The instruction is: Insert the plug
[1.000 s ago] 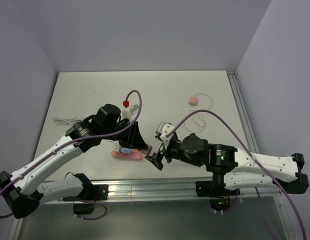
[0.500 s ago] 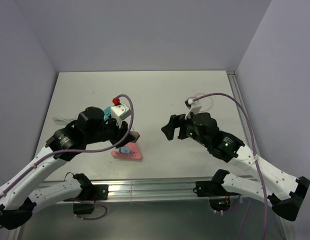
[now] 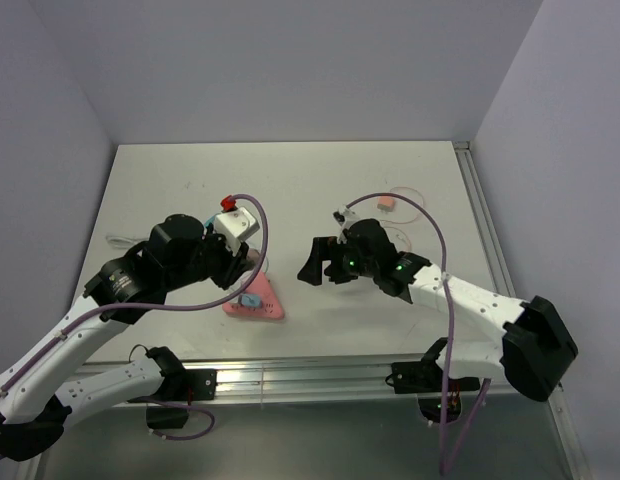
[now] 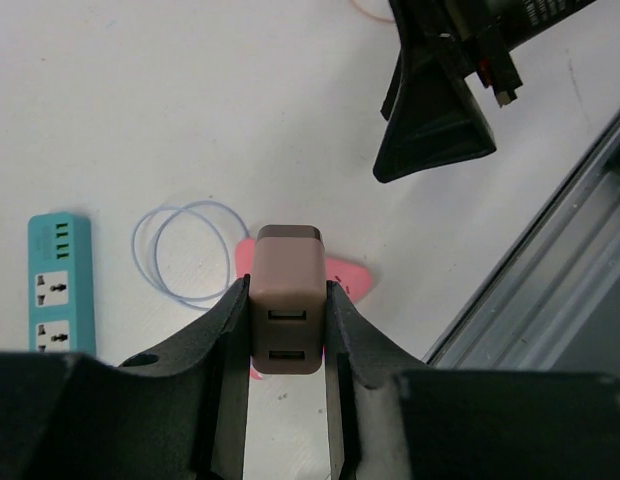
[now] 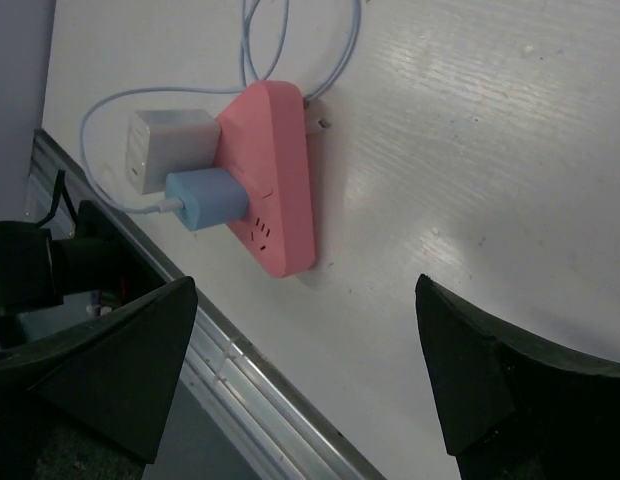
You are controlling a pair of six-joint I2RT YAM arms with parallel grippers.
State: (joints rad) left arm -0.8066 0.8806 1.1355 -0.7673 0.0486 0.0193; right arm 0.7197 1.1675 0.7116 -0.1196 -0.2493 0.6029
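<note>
Gripping taupe boxy two-port charger plug (image 4: 287,310) in left fingers (image 4: 225,345), lower centre of wrist view, above pink triangular plastic socket block (image 4: 350,278) | holding right fingers (image 5: 470,380) wide, empty | risk: skidding of unheld block; jamming on unseen, misaligned prongs

The top camera looks down from above the near edge over the whole surface (image 3: 320,180). Both wrist cameras, much nearer, face down and share the pink power strip (image 5: 280,180).

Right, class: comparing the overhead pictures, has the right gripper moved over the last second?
Yes. The right gripper has pulled back from the near-edge rail towards the table's far side, now clear of the pink power strip.
</note>
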